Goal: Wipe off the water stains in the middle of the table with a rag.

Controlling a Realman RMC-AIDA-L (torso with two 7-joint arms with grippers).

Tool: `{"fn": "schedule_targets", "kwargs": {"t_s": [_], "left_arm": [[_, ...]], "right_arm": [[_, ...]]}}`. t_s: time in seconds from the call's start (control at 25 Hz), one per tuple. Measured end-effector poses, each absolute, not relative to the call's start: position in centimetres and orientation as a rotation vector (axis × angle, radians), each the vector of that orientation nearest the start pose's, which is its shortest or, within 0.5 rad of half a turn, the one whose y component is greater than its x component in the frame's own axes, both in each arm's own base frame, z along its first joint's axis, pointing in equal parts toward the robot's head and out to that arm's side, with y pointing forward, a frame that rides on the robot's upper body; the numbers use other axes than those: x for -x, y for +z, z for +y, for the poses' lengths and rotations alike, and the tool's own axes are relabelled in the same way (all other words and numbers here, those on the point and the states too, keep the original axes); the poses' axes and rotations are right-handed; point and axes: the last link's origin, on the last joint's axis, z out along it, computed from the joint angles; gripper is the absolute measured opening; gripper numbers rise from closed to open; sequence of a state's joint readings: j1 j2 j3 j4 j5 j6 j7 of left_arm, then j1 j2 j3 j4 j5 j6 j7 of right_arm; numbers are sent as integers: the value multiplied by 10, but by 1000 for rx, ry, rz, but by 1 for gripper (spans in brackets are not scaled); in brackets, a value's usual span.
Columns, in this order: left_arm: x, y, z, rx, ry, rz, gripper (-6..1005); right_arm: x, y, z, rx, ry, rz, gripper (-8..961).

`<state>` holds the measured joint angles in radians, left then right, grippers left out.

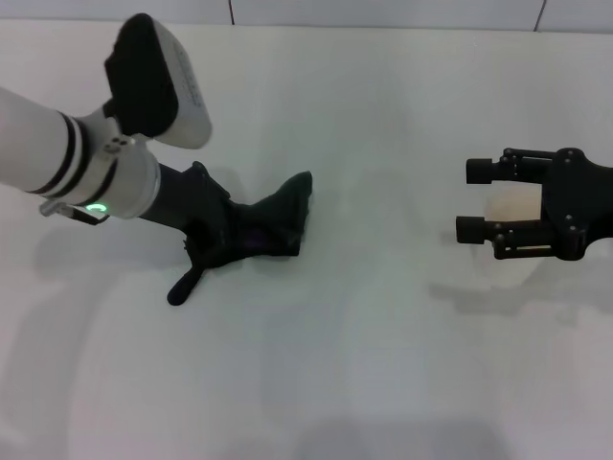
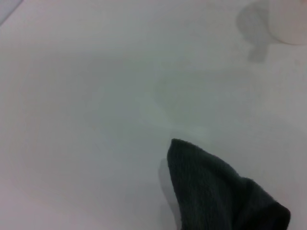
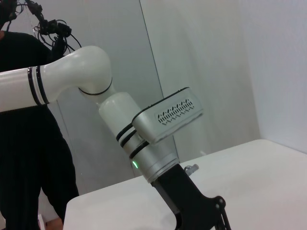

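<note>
My left gripper [image 1: 239, 235] is low over the white table [image 1: 364, 364], left of the middle, and is shut on the dark rag [image 1: 289, 206]. The rag's free end points toward the middle and lies on the table. In the left wrist view the rag [image 2: 216, 191] hangs over bare white table. No orange-brown water stain shows in any view; whether it lies under the rag cannot be told. My right gripper [image 1: 471, 200] is open and empty at the right, well apart from the rag.
A white cup [image 1: 512, 206] stands at the right, just behind the right gripper's fingers; it also shows in the left wrist view [image 2: 288, 21]. The right wrist view shows my left arm [image 3: 158, 139] and a person in black [image 3: 29, 153] beyond the table.
</note>
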<state>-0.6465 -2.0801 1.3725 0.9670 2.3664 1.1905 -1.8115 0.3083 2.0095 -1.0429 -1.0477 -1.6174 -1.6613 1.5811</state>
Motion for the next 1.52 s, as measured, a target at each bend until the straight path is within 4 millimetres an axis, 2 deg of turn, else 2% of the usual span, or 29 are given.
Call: {"fn": "schedule_targets", "kwargs": {"t_s": [0.32, 0.56, 0.76, 1.0, 1.16, 1.32, 1.52], "left_arm": [[208, -27, 382, 2797, 246, -301, 136], [207, -24, 383, 2777, 228, -339, 356], [206, -19, 386, 2763, 219, -334, 595], [204, 3, 398, 2698, 125, -305, 745], [194, 11, 403, 2687, 3, -291, 833], [186, 9, 398, 2732, -59, -275, 887], [176, 6, 384, 2827, -161, -258, 887]], "right_arm": [[-228, 53, 301, 2779, 832, 450, 799], [-227, 53, 303, 2773, 837, 446, 799], [-227, 54, 303, 2767, 844, 441, 799], [-227, 53, 304, 2763, 840, 440, 800], [-227, 54, 305, 2755, 838, 441, 801], [-230, 57, 308, 2726, 835, 455, 804], [-232, 60, 310, 2711, 815, 457, 808]]}}
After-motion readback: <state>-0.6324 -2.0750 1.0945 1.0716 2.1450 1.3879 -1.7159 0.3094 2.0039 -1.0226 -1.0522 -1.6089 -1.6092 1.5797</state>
